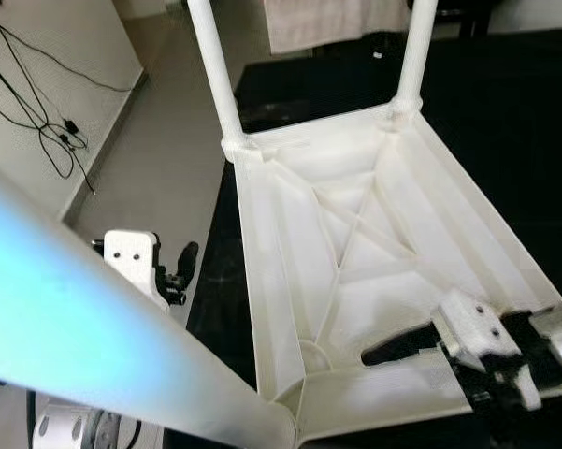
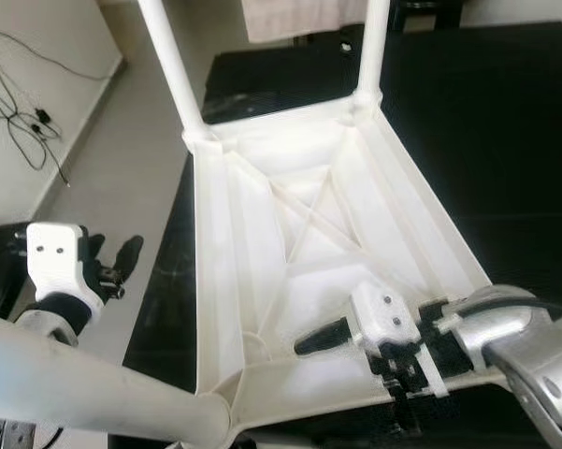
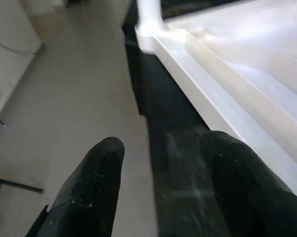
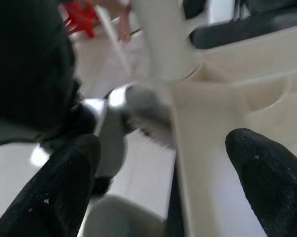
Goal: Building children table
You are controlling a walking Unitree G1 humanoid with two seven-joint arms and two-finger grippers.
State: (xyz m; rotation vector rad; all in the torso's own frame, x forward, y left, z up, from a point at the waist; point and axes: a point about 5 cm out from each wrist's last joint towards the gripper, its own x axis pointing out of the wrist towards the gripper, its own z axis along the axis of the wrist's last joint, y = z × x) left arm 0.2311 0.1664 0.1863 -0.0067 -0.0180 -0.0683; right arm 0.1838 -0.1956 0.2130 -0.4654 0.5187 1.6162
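A black surface (image 1: 514,122) fills the scene from 12 to 4 o'clock. A pale floor (image 1: 159,159) runs along its edge from 11 toward 8 o'clock. At 10 o'clock, black cables (image 1: 37,112) trail down a light wall and onto the floor. A beige cloth (image 1: 327,23) hangs at 12 o'clock. In the right wrist view something red (image 4: 81,17) lies blurred on the floor.
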